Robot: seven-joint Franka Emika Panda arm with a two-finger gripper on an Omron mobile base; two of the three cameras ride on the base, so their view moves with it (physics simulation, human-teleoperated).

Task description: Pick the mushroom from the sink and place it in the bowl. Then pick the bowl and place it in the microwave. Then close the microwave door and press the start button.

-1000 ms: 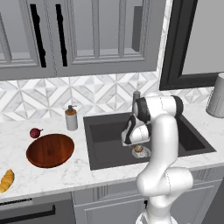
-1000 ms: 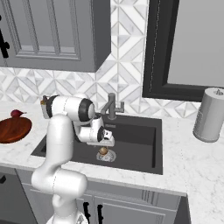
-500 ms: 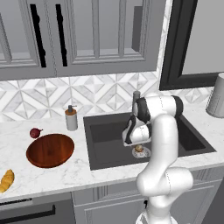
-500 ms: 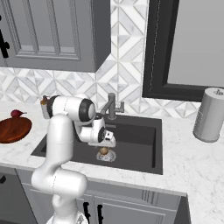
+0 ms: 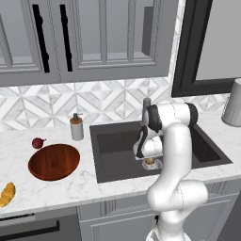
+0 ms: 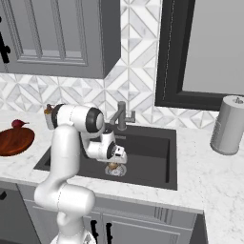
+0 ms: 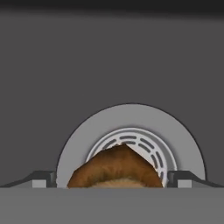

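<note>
- Next to nothing is seen to have changed over the last second: in both base views the hand has only moved a little lower into the sink (image 5: 207, 150), and the mushroom (image 7: 114, 168) has not been lifted.
- The gripper (image 7: 111, 180) is poised low over the drain (image 7: 131, 131), its fingers (image 7: 41, 178) spread wide, one on either side of the mushroom and apparently apart from it.
- This is judged to be the moment just before closing, so the first pick is not yet done and every later step is left.
- The mushroom lies in the sink on the steel drain, between the fingers; it is seen as a small tan spot beneath the hand in the right base view.
- Its brown cap is turned toward the far part of the drain and a pale strip, probably the stem, toward the camera, so the long axis seems to run along the viewing direction, across the line between the fingers; too little shows to be sure.
- The bowl (image 5: 54, 161) rests on the counter (image 5: 56, 188), well apart from the sink, beside a dark red onion (image 5: 38, 142).
</note>
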